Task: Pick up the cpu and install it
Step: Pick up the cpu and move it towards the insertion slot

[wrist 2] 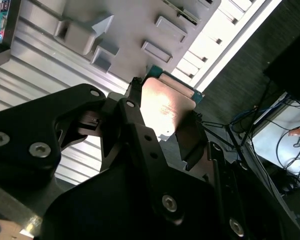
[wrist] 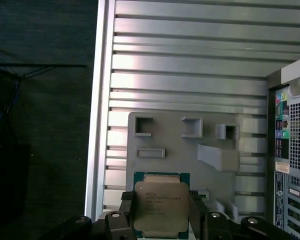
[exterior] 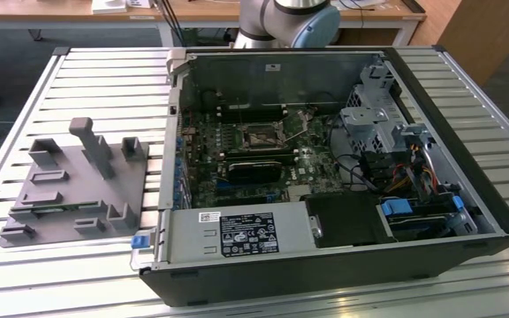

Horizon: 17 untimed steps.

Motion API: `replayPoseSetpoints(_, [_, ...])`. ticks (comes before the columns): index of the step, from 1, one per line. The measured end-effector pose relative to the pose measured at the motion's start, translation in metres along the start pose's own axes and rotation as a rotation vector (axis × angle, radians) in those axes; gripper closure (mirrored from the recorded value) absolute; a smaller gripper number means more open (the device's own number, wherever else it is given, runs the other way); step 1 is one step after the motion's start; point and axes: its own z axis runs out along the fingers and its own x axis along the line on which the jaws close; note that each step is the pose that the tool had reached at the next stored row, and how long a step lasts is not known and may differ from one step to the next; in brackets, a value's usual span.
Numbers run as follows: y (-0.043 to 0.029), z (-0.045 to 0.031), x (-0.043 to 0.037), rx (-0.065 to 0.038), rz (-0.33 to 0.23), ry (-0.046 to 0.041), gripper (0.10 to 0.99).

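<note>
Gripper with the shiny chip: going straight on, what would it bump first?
Probably the grey holder plate on the slatted table: the gripper, shut on the cpu, points at it. Depth is unclear.

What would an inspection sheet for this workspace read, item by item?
surface: slatted metal table carrying an open PC case and, on the exterior view's left, a grey fixture.
job's things: cpu held between the gripper's fingers, metal top towards the first wrist camera; socket on the board inside the case.
clutter: nothing seen.
gripper: gripper shut on the cpu, a finger at each side.
cables: coloured wires inside the case; loose cables beyond the table.
surroundings: wooden desks behind the table; dark floor.
</note>
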Motion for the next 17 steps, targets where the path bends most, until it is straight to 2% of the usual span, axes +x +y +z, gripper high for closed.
replayPoseSetpoints(17, [-0.0011, 0.0, -0.0358, 0.0, 0.0, 0.0, 0.561])
